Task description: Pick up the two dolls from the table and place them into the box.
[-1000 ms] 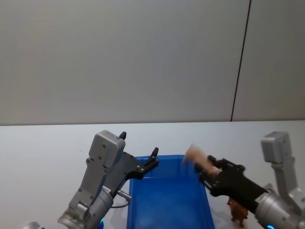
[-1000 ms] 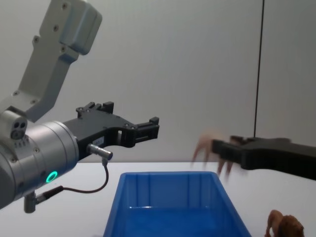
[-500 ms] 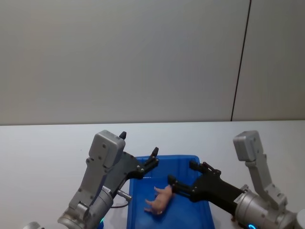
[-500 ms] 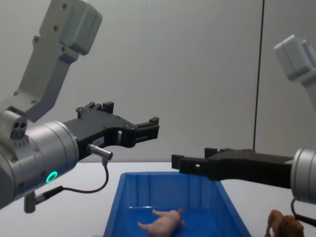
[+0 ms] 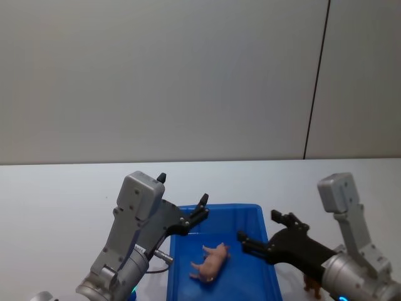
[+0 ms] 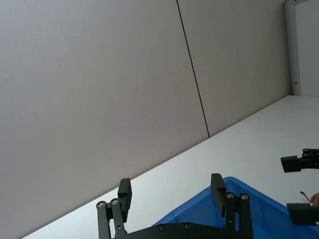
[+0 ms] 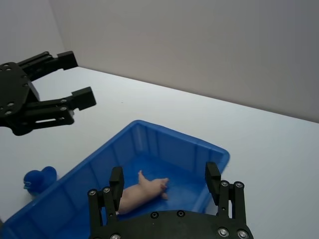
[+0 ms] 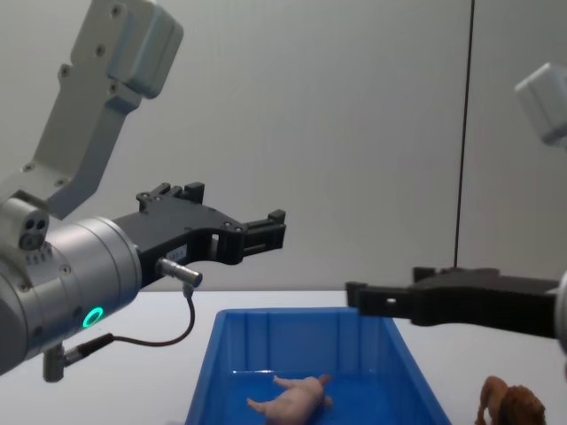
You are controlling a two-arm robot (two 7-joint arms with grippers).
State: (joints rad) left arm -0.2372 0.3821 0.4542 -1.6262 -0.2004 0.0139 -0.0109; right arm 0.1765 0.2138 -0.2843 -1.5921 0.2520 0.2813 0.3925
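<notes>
**Surface** (image 5: 56, 188): flat, white, far wider than the box it carries.

**Box** (image 5: 232, 207): bright blue bin with sloped walls, open top, standing lengthwise away from the robot. It is the landmark for all entries below.

**Left gripper** (image 5: 182, 189): raised over the box's left far corner. Its fingers are spread wide with nothing between them. Judged idle.

**Right gripper** (image 5: 258, 226): hovering above the box's right rim, pointing inward over the interior. Its fingers stand wide apart and carry nothing.

**Pink pig doll** (image 5: 210, 262): inside the box, lying on its side on the floor near the middle. Its body is set at a slant to the walls. This half of the task looks done.

**Brown lion doll** (image 8: 512, 407): outside the box, standing upright on the surface just beside the right wall, towards the near end. It is under the right arm and partly hidden by it in the head view. The chest view shows it nearly end-on, so its long axis appears to run roughly along the box's long sides. Which end is the head cannot be told.

**Relation for the coming move:** the lion lies behind and below the right gripper, on the box's outer right side. The right arm is much the nearer. It would likely need to draw back off the rim and descend, closing across the lion's narrow body.
</notes>
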